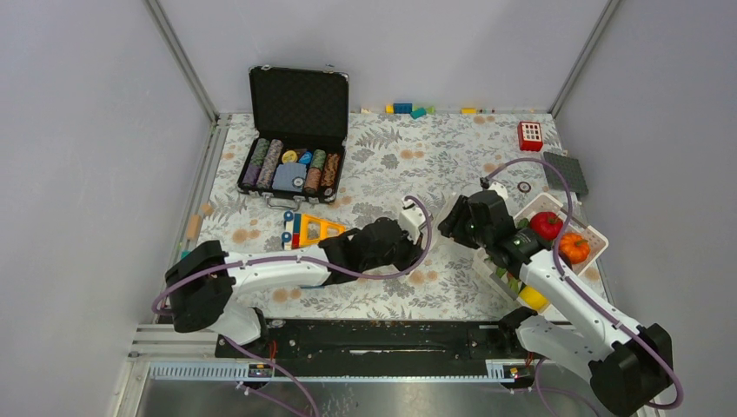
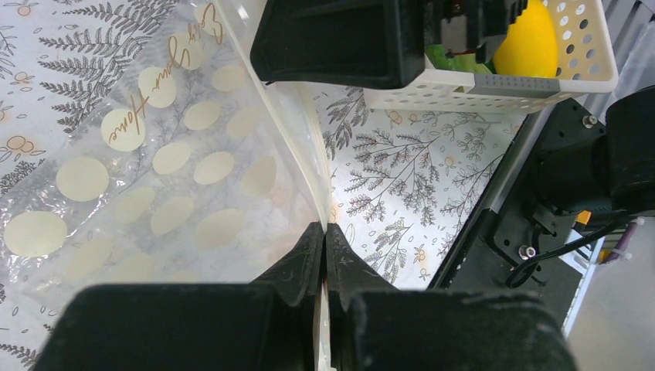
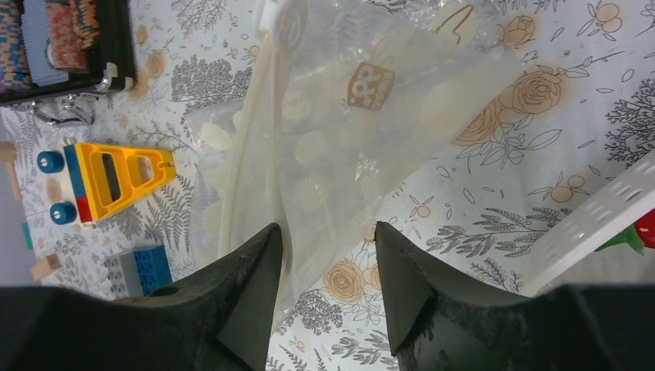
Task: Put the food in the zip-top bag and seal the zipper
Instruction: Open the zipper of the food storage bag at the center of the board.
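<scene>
The zip-top bag, clear with cream dots, lies floppy on the patterned table between my two arms. My left gripper is shut on its zipper, the pale strip along the bag's edge. In the right wrist view the bag hangs in front of my right gripper. That gripper is open, with a corner of the bag between its fingers and the zipper to the left. The food sits in the white basket: red tomato, orange pumpkin, yellow piece, green pods.
An open black case of poker chips stands at the back left. A yellow toy truck and a blue block lie near the bag. A red block and a grey plate are at the back right.
</scene>
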Motion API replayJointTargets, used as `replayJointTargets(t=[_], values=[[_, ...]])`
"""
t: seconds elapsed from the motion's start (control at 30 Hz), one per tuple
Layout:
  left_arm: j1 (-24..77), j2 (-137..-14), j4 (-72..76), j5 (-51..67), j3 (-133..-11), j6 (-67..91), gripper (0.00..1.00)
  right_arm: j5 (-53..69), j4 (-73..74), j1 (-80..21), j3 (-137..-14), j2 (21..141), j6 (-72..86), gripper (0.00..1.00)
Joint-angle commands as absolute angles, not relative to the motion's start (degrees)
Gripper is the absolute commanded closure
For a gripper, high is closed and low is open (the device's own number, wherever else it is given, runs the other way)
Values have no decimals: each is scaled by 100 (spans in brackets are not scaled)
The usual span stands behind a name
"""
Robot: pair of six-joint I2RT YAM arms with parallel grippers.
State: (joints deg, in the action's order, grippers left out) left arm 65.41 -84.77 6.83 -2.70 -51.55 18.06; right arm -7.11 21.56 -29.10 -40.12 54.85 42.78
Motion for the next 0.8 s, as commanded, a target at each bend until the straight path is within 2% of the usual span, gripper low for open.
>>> replayJointTargets(t=[0.0,0.23,0.37,0.43,0.5,0.53,0.57,0.6,0.67,0.7,0.77], values=[[6645,-8498,776,-567,-5462,1627,100,-1195,2239,-2996,-4236,5656,4411,48],[6855,-8551,643,-810,-5544,1540,100,-1389,1828,-3032,-4182,5751,4518,55],[6900,-8499,602,-874,-5560,1579,100,-1460,1773,-3032,-4207,5839,4508,67],[6902,-8419,607,-883,-5555,1591,96,-1375,1664,-3039,-4150,5824,4423,79],[6900,-8336,614,-879,-5539,1635,86,-1229,1441,-3045,-4028,5733,4330,95],[6901,-8288,621,-862,-5531,1661,79,-1108,1255,-3049,-3939,5662,4257,100],[6897,-8239,612,-837,-5522,1694,63,-938,1072,-3050,-3856,5576,4172,100],[6901,-8183,597,-812,-5520,1736,41,-768,956,-3056,-3810,5494,4079,100],[6894,-8042,565,-825,-5507,1839,6,-418,808,-3073,-3766,5355,3860,100],[6891,-7938,548,-844,-5495,1867,2,-207,738,-3088,-3757,5260,3760,100],[6891,-7779,493,-903,-5477,1935,1,-24,633,-3157,-3734,5143,3621,100]])
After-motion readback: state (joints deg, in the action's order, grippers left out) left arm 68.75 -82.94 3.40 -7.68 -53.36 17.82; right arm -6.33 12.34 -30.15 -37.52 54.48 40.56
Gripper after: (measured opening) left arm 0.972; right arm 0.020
